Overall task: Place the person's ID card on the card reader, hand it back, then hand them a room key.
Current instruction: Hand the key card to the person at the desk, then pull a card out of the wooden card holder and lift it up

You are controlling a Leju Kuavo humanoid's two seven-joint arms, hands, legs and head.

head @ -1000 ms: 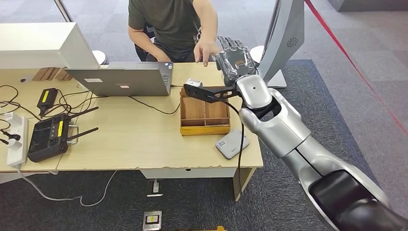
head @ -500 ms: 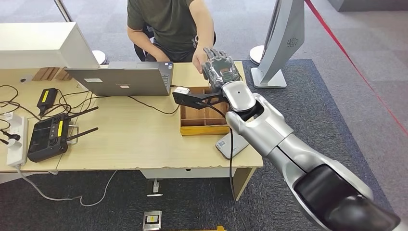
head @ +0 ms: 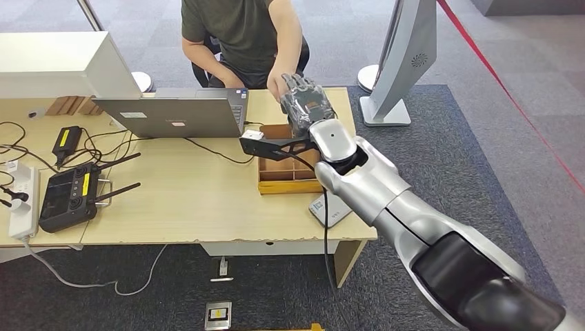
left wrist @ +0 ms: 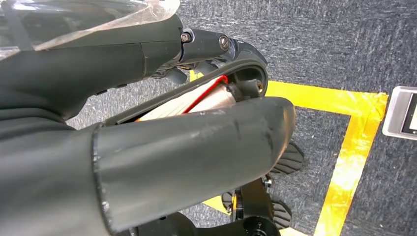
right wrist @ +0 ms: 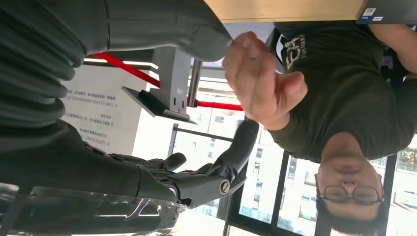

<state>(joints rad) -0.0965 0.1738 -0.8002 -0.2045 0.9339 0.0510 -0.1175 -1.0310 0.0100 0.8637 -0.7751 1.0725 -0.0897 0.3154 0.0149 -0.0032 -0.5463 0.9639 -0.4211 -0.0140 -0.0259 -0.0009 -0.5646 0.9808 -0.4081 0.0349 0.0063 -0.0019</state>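
Reaching out over the far side of the wooden tray (head: 290, 185), right hand (head: 307, 103) meets the person's hand (head: 278, 83) just beyond the tray's back rim. Fingers and thumb spread wide in the right wrist view, nothing seen between them, the person's pinched fingertips touching the thumb's tip. No ID card made out anywhere, so cannot tell whether it or the room key is being handed over. Judged a later stage: right hand apparently opened to hand a card over to the person. Left hand (left wrist: 147, 147) hanging low by the floor, far below the tray; grip impossible to tell. Counted: one tray, split into compartments; one grey card reader (head: 330, 209) just in front of the tray at the desk edge; one laptop (head: 172, 117) to the tray's left; one person behind it.
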